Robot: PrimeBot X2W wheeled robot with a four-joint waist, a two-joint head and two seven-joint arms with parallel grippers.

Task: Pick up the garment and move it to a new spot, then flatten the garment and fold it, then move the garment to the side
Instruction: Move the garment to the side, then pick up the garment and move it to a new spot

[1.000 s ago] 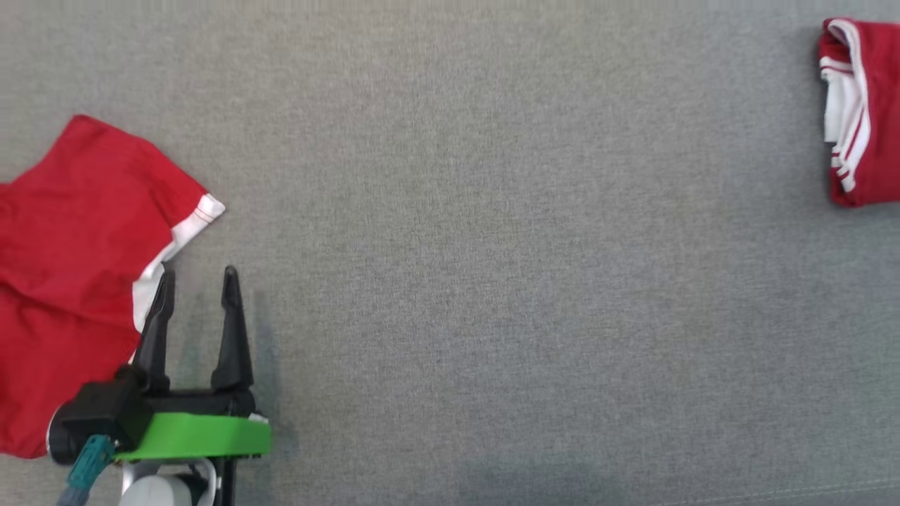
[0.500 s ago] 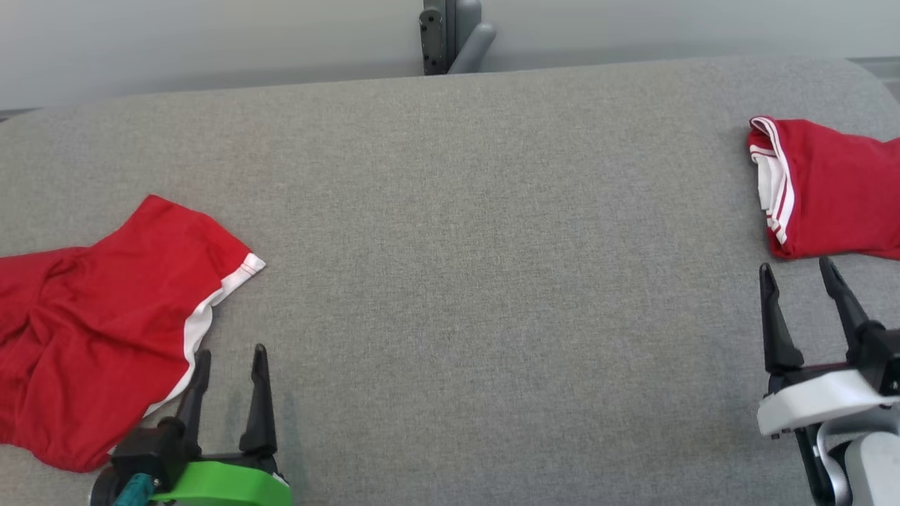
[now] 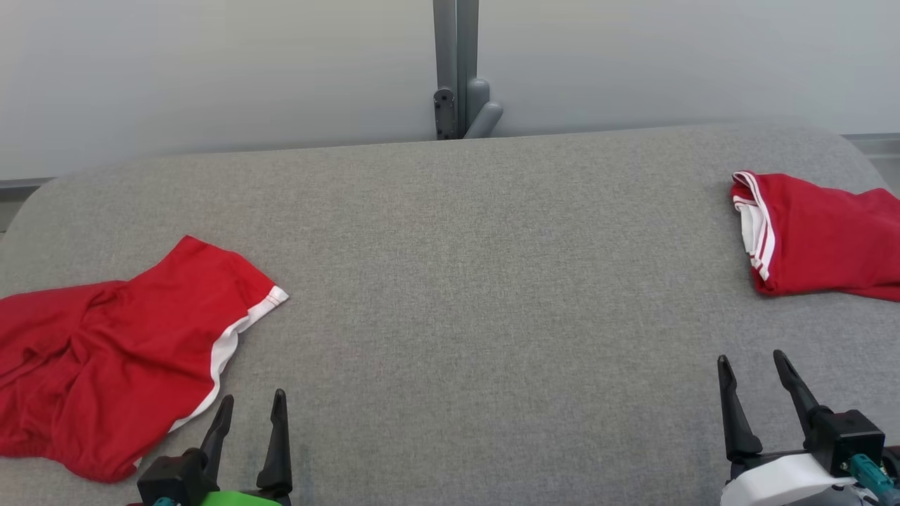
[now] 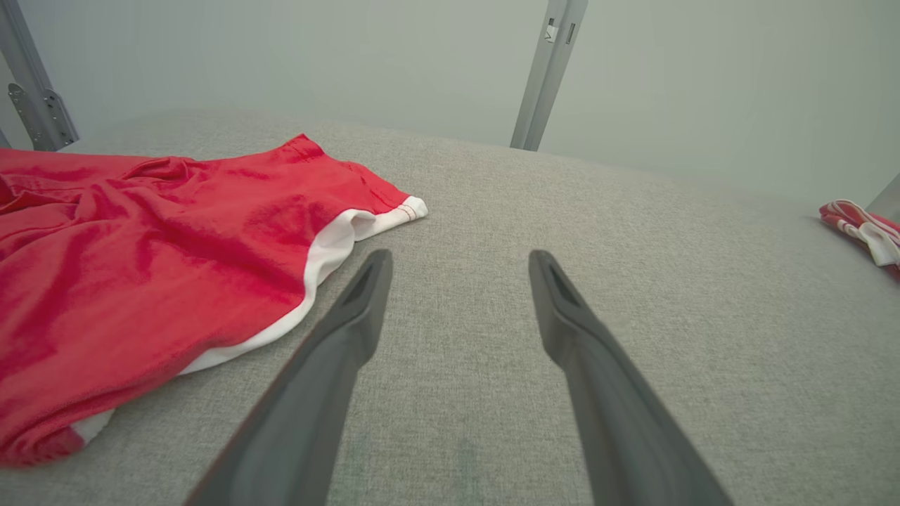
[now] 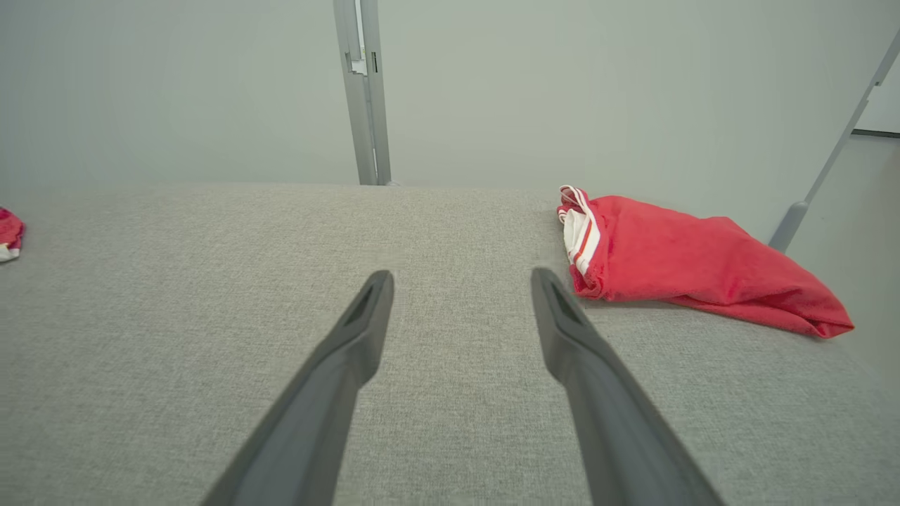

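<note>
Left hand [image 3: 253,396] and right hand [image 3: 750,357] hover, fingers spread wide, over a grey tabletop [image 3: 464,295]; red shorts [image 3: 119,351] beside the left, folded garment [image 3: 823,235] beyond the right

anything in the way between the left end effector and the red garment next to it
Nothing visible. The open left end effector sits just right of the garment, by its white hem, with only bare grey padding between them.

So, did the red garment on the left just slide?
No. The red garment lies as before relative to the folded garment on the right; the camera tilted up.
</note>
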